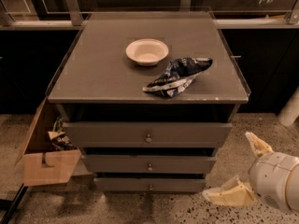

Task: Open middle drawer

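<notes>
The cream two-finger pincer (225, 166), fingers spread apart and empty, hangs low to the right of the wide grey flat-fronted middle drawer (117, 164), not touching it.

The grey cabinet top (93, 78) is flat and matte, with a clear raised edge along its sides. Two things lie on it: a shallow white bowl (147, 51) toward the back, near the middle, and a crumpled blue-and-white bag (177, 76) just in front of it and to its right, close to the bowl but not touching. The speckled floor (140, 209) carries an open cardboard box (46, 164) by the cabinet's left side. The gripper (226, 166) hangs low over the floor at the cabinet's front right, cream fingers (231, 193) spread apart.
</notes>
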### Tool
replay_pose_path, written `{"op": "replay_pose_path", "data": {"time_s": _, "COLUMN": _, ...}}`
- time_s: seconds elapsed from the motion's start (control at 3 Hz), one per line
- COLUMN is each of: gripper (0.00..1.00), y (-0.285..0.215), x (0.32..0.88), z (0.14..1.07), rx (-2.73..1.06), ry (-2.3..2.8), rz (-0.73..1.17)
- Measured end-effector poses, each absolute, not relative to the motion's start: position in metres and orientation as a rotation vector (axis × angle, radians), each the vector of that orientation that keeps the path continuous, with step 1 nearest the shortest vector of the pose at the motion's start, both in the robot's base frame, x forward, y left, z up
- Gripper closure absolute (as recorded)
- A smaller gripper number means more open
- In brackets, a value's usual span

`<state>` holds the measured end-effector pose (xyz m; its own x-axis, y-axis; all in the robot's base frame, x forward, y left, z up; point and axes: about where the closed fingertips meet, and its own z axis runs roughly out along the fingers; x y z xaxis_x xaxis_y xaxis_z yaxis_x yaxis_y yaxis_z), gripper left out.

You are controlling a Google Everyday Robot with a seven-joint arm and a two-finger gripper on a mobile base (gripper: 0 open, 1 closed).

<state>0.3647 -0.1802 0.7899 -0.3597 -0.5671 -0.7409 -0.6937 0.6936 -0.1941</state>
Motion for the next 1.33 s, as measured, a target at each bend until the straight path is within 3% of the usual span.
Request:
{"op": "replay_pose_path", "data": {"time_s": 0.33, "gripper": 0.0, "y": -0.1677, "x": 0.4072, "z": 0.7376, "rx": -0.946, "ry": 2.047, "rz": 0.25}}
{"op": "replay_pose_path", "data": {"time_s": 0.67, "gripper": 0.0, "y": -0.1662, "x": 0.409, "z": 0.7338, "rx": -0.947, "ry": 2.048, "rz": 0.259}}
{"op": "replay_pose_path", "data": {"time_s": 1.0, "gripper": 0.16, "y": -0.1662, "x": 0.409, "z": 0.7338, "rx": -0.947, "ry": 2.048, "rz": 0.259}}
{"op": "replay_pose_path", "data": {"time_s": 1.33, "gripper": 0.4, "y": -0.1662, "x": 0.409, "z": 0.7339, "rx": -0.947, "ry": 2.048, "rz": 0.259}}
